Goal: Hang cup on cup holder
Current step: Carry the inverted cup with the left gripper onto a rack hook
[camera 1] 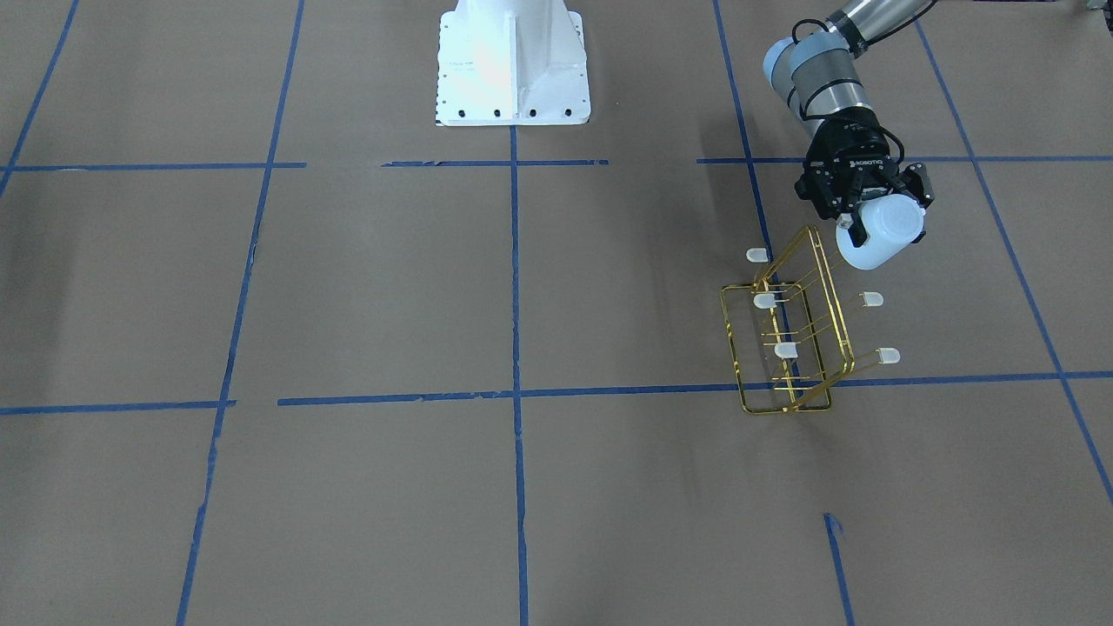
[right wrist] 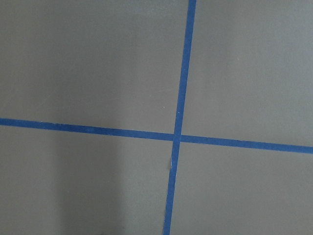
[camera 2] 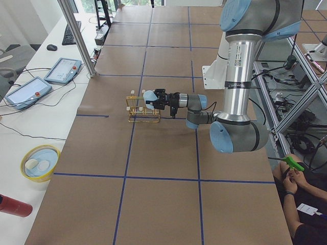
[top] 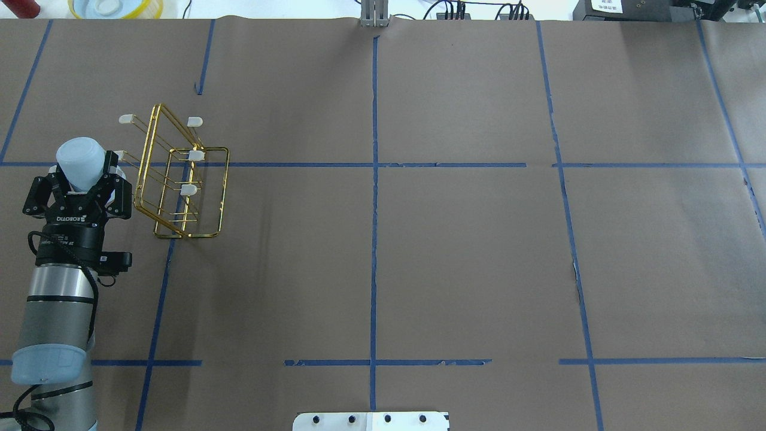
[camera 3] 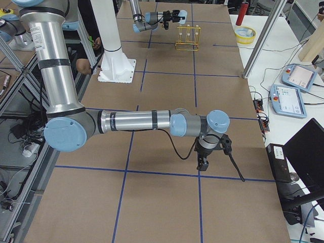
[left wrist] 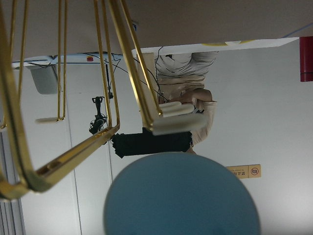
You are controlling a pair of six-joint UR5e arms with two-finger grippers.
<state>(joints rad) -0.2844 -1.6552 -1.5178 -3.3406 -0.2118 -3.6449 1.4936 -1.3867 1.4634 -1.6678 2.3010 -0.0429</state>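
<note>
My left gripper (camera 1: 880, 216) is shut on the cup (camera 1: 885, 233), a pale blue-white tumbler held sideways with its closed bottom pointing away from the wrist. In the overhead view the gripper (top: 84, 172) and the cup (top: 81, 157) are just left of the cup holder (top: 179, 179), a gold wire rack with white-capped prongs. The cup is level with the rack's top (camera 1: 813, 252) and close beside an upper prong. In the left wrist view the cup's bottom (left wrist: 181, 196) sits just below a prong cap (left wrist: 176, 117). My right gripper (camera 3: 202, 161) hangs low over the table, far from the rack; I cannot tell its state.
The robot base (camera 1: 513, 61) stands at the table's middle edge. A yellow bowl (top: 116, 7) and a red cylinder (camera 2: 15, 205) lie on the side table beyond the rack. Blue tape lines (right wrist: 178, 137) cross the brown table. A person (camera 2: 301, 204) sits by the robot.
</note>
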